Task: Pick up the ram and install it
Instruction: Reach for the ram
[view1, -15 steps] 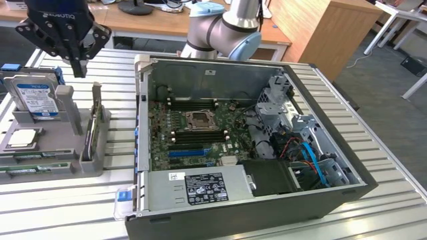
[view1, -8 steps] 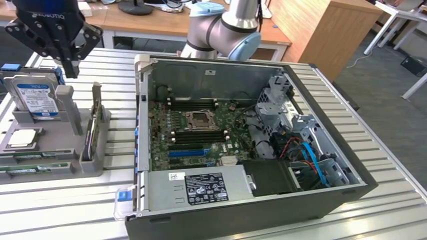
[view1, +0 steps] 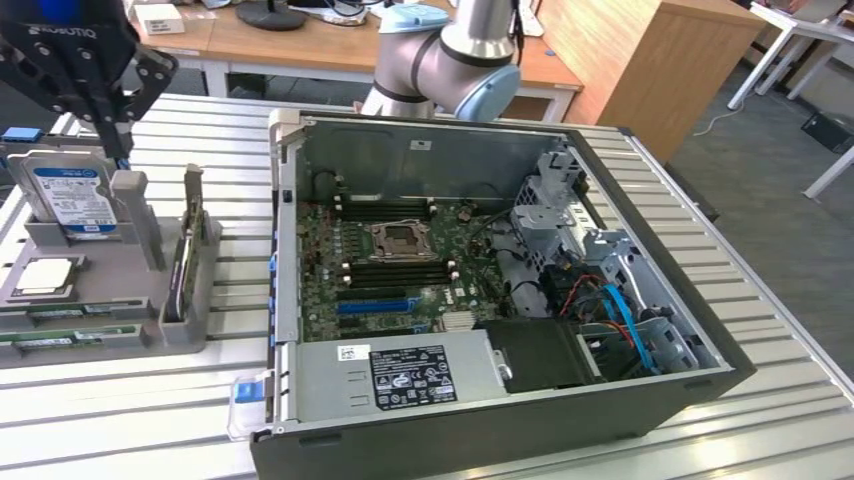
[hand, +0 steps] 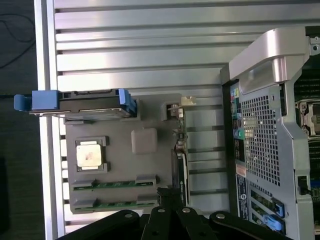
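1. We judge the task barely begun. The ram (view1: 74, 316) still sits in its slot in the grey fixture (view1: 180, 335), at the lower left of the exterior view, with a second green stick (view1: 60, 340) just beside it.
2. The gripper (view1: 120, 150) hangs at the upper left of the exterior view, over the fixture and near the hard drive (view1: 67, 195). Its pincer is clenched on nothing and is apart from the ram.
3. Both the pick-up and the installation are left to do. The memory slots (view1: 400, 272) inside the open computer case (view1: 467, 420) look empty to us.
4. The ram rests on its long edge. Its long axis runs left to right across the exterior view, which we judge to be roughly parallel with the memory slots.
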